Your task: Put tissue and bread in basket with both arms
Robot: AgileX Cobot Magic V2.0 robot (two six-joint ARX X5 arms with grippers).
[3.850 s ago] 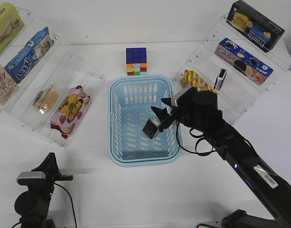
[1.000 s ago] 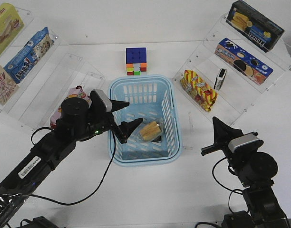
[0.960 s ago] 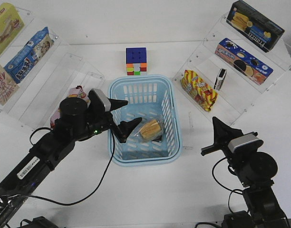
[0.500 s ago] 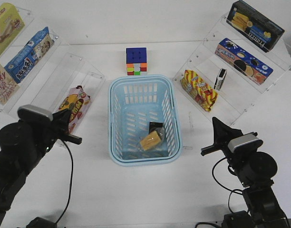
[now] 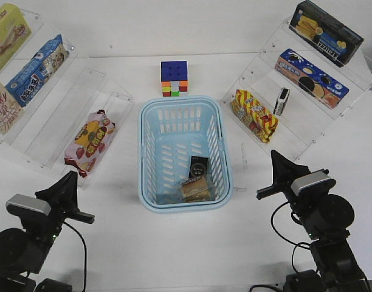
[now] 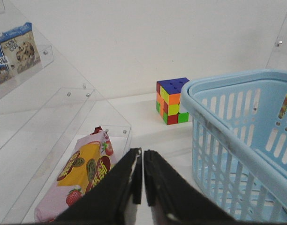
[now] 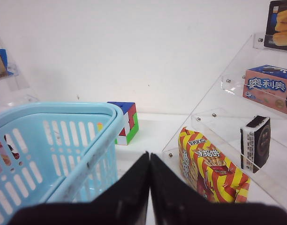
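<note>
The light blue basket [image 5: 151, 201] stands mid-table. Inside it, near its front right corner, lie the black tissue pack [image 5: 199, 164] and the wrapped tan bread [image 5: 195, 188] just in front of it. My left gripper [image 5: 73, 178] is shut and empty at the front left, well clear of the basket. My right gripper [image 5: 274, 156] is shut and empty at the front right. The basket also shows in the left wrist view [image 6: 237, 140] and the right wrist view [image 7: 64, 154]. The left gripper [image 6: 142, 161] and the right gripper [image 7: 149, 161] both have their jaws together.
Clear stepped shelves flank the basket. The left one holds a pink-red snack bag [image 5: 89, 142] and boxes [image 5: 37, 70]. The right one holds a yellow-red striped packet [image 5: 254, 114], a small black pack [image 5: 282, 101] and cookie boxes [image 5: 310, 77]. A colour cube [image 5: 174, 78] stands behind the basket.
My left arm dropped the bread into the basket beside the tissue, then drew back to the front left with its gripper shut. The right arm has stayed still at the front right.
</note>
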